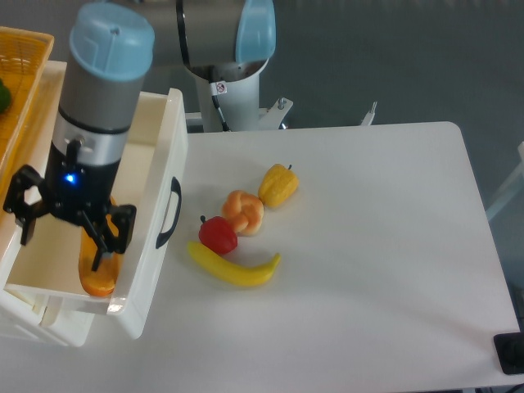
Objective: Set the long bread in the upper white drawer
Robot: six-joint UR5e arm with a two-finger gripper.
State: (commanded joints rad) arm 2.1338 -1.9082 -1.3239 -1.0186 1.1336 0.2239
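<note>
While pincer [70, 225] hangs spread, ungrasping | glossy orange long bread [97, 274] lies in smooth cream upper white drawer [155, 164]

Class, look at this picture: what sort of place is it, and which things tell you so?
Probably a robot lab or test bench, not a kitchen: an industrial arm with its gripper over a white drawer, and plastic toy food, a banana and apple, on a bare white table.
</note>
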